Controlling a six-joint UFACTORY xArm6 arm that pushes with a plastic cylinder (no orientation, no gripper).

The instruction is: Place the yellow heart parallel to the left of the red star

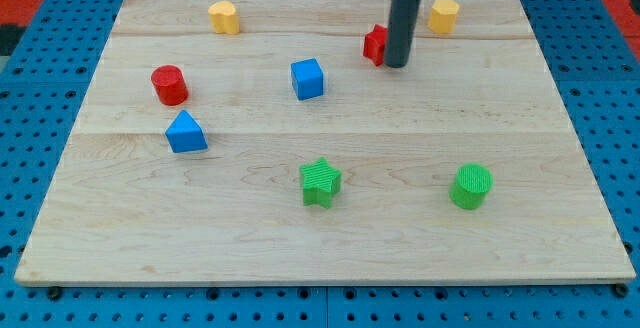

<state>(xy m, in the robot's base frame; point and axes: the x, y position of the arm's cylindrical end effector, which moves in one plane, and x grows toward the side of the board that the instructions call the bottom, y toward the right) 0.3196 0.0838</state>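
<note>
The yellow heart [224, 16] sits near the top edge of the wooden worktop [320, 228], toward the view's left. The red star [375, 44] lies well to its right, also near the top. My tip [397, 65] is touching or just beside the star's right side, and the rod hides part of it. The tool has nothing that opens or shuts; it is a plain rod, holding nothing, and can only shove.

The heart looks like a small, stiff, light block that should slide easily on the smooth wood. It cannot be gripped, so the push should land square on the middle of one flat side. An off-centre push on its rounded lobes would likely spin it or let it slip off the tip.

A blue cube [308, 78] lies below the stretch between heart and star.
</note>
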